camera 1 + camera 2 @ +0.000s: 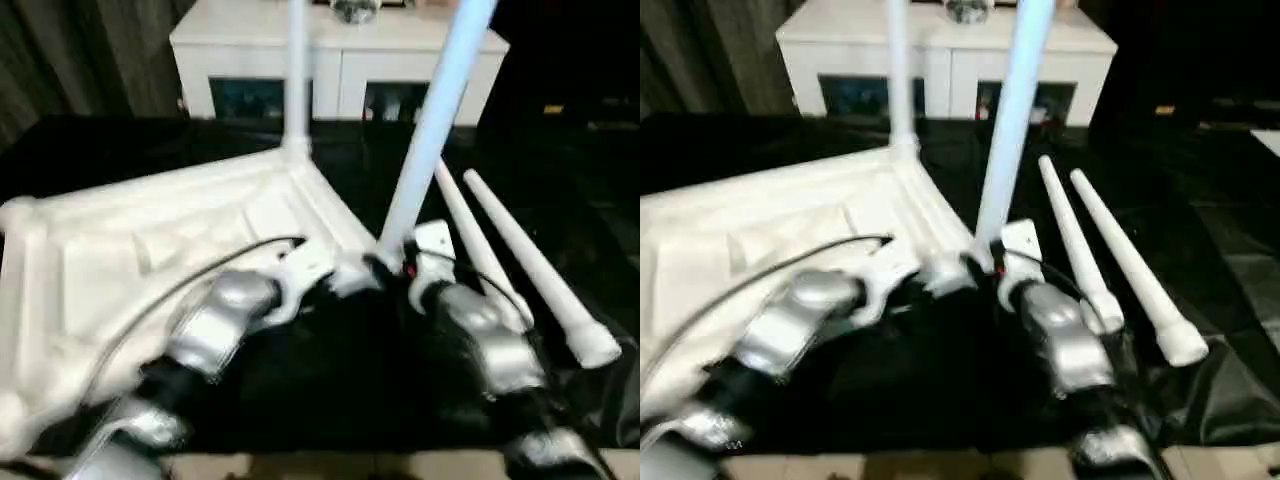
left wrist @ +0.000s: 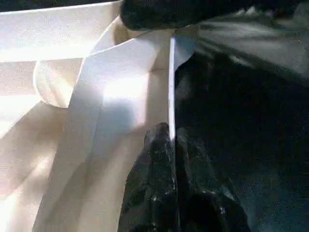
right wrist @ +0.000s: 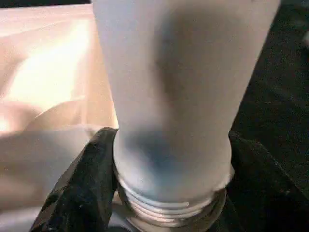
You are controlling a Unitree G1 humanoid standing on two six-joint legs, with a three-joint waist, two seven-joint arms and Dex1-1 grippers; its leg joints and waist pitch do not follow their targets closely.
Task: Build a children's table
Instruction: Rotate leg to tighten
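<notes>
While the right end effector [image 1: 392, 268] gripped a second leg [image 1: 432, 125] at the tabletop [image 1: 150, 250] corner socket, the left end effector [image 2: 171, 145] pinched the rim; one leg [image 1: 296, 75] stood fitted, two legs [image 1: 520, 255] lay beside.

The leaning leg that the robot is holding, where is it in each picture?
Left eye view: the leaning leg rises from the picture's middle to the top edge.
Right eye view: it stands middle to top.
Right wrist view: close up, its threaded end between the right gripper's fingers.
Left wrist view: I cannot tell.
Shared landmark: the tabletop, underside up.
</notes>
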